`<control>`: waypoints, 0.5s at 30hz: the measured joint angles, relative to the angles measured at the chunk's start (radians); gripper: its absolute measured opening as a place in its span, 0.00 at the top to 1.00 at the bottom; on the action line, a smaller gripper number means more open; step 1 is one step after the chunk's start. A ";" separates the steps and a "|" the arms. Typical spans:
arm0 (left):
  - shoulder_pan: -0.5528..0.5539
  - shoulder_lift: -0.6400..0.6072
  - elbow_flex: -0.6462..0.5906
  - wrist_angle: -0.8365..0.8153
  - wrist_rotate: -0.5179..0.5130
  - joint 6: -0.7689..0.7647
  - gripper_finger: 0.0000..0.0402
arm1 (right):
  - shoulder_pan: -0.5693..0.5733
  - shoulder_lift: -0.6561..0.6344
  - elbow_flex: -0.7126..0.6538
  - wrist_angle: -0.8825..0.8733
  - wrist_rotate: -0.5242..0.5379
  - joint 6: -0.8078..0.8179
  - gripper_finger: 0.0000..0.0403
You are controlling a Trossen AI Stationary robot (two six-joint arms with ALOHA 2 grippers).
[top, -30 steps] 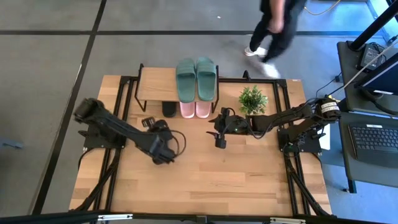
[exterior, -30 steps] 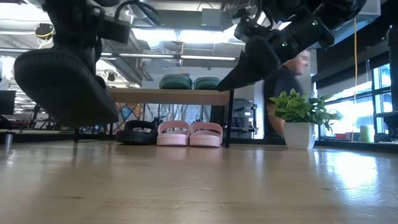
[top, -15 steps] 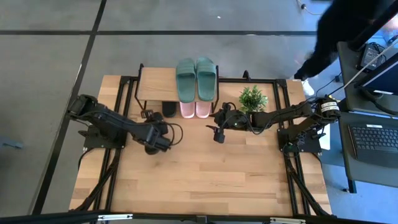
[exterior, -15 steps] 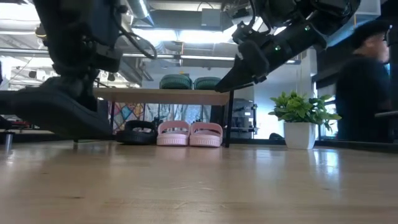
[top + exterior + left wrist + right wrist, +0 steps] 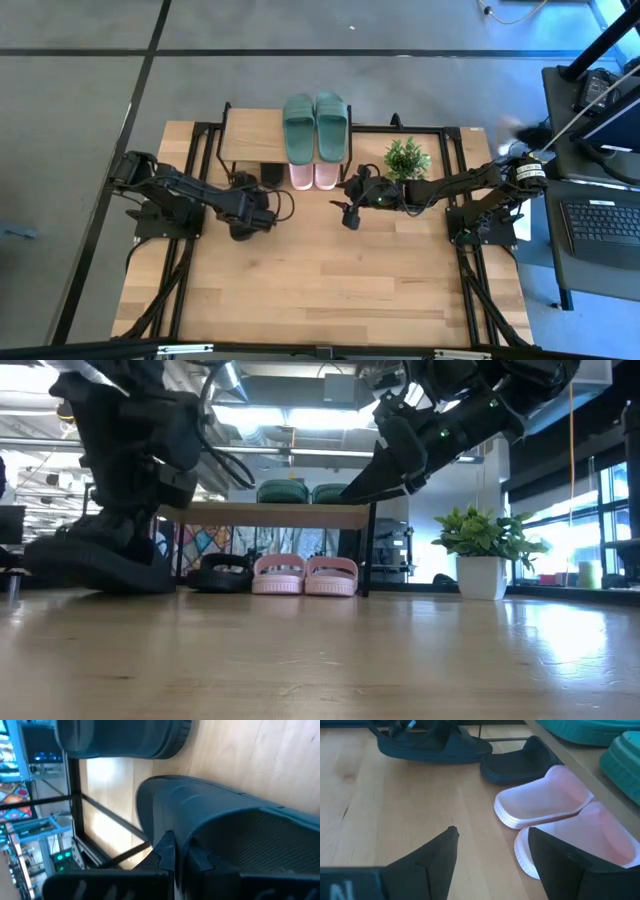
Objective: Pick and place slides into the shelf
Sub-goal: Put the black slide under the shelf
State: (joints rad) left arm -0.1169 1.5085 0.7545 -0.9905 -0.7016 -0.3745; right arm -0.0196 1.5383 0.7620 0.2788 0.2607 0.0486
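My left end effector (image 5: 252, 212) is clamped shut on a black slide (image 5: 95, 560), low over the counter (image 5: 330, 290) just in front of the shelf (image 5: 250, 135). In the left wrist view my fingers (image 5: 167, 852) pinch the thin edge of the slide's strap, sole running out ahead. In the low view the sole is at or just above the counter — can't tell if it touches.

My right end effector (image 5: 345, 212) hangs with fingers apart and holds nothing, in front of the pink pair (image 5: 313, 177), near the potted plant (image 5: 406, 158).

Where the rest sit:
- green pair (image 5: 316, 125) on the shelf's top board, side by side
- pink pair on the lower level, toes poking out the front
- the other black slide (image 5: 271, 175) on the lower level, just left of the pink ones, so the open slot is further left

Handling, my guess: light rubber, soft and flexy, strap bends under a pinch so the sole can droop or swing off the grip. Surface looks matte, probably not slippery. Not fragile, a drop won't hurt it. Best hold is the strap edge near its middle, as now; gripping the sole rim would be a wider, springier bite. Risk I see — the toe catching the shelf's thin black frame while going under the top board, so keep it flat and low
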 joint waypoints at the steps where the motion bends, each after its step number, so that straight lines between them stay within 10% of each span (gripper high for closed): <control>1: 0.007 0.000 -0.006 0.018 -0.001 0.021 1.00 | 0.000 0.000 0.000 0.003 0.000 0.000 0.40; 15: 0.043 0.002 -0.008 0.073 -0.049 0.082 1.00 | 0.000 0.000 0.000 0.018 0.000 0.000 0.40</control>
State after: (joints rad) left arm -0.0743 1.5107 0.7463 -0.9173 -0.7504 -0.2926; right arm -0.0195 1.5382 0.7620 0.2971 0.2607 0.0483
